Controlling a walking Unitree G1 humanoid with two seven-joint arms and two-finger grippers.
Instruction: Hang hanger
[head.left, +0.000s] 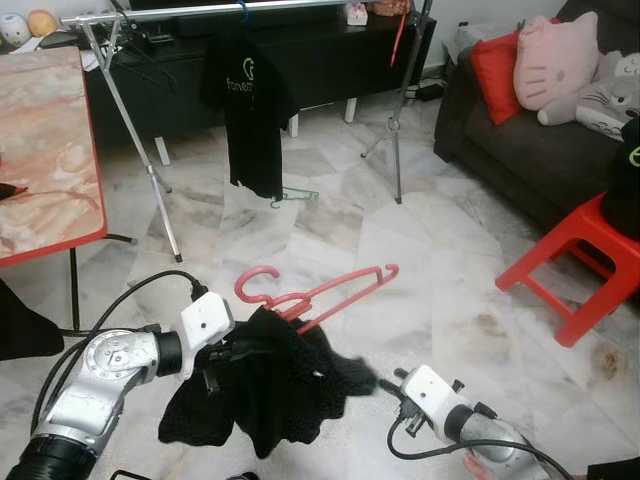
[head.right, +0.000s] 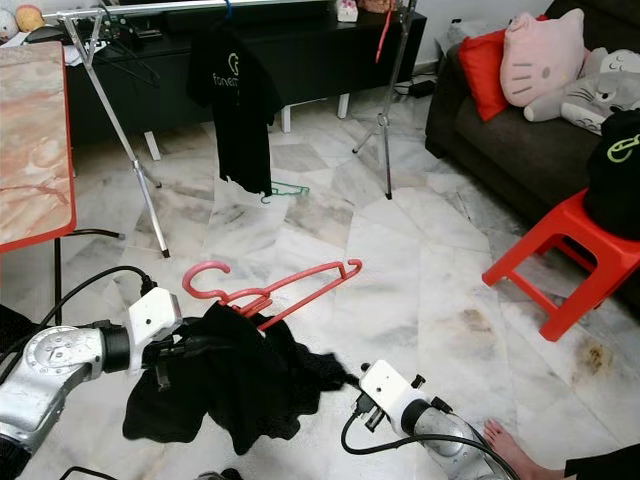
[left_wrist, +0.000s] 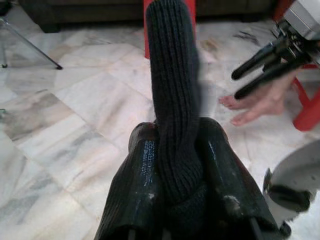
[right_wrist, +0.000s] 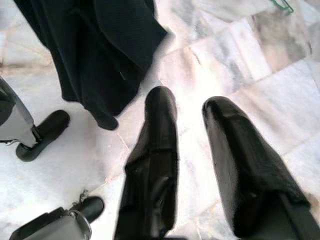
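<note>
Hanger (head.left: 320, 292) with black knit garment (head.left: 265, 395) held low over floor, left hand (left_wrist: 175, 165) clamped on the knit, right hand (right_wrist: 192, 150) open and empty, rail (head.left: 210, 10) well off, hanging undone.

The left arm (head.left: 95, 375) enters from the lower left of the head view, bent inward, and its left gripper (left_wrist: 175, 165) is clamped with both black fingers (left_wrist: 145, 170) pressed onto dark knitted fabric (left_wrist: 172, 100). The right arm (head.left: 470, 425) sits at the lower right, reaching inward. The right gripper (right_wrist: 187, 125) has its fingers spread apart, holding nothing.
</note>
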